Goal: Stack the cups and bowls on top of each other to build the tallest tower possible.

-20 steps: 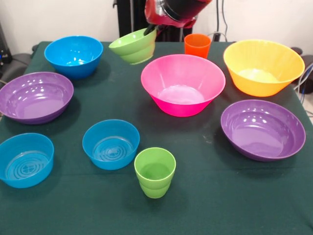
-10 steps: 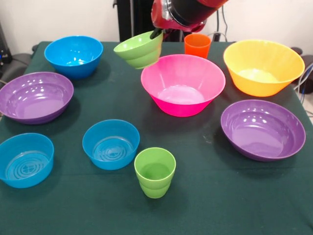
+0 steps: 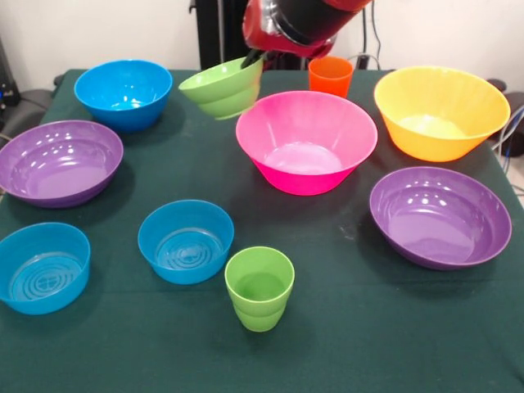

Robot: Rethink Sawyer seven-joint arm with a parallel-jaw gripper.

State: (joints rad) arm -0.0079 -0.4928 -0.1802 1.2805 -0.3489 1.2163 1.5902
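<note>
On dark green tablecloth [image 3: 344, 344], scattered bowls [image 3: 307, 141]

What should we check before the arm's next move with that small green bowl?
1. Grip on the small green bowl: ok, the tool pinches its rim on the pink bowl's side.
2. Bowl clear of the table: ok, it hangs tilted in the air.
3. Clearance from the pink bowl: cannot tell, this view shows them close with no depth.
4. Orange cup upright and free: ok, it stands alone behind the pink bowl.
5. Any stack begun: not ok, every bowl and cup on the table sits alone.
6. Green cup out of the way: ok, it stands at the near edge.
</note>
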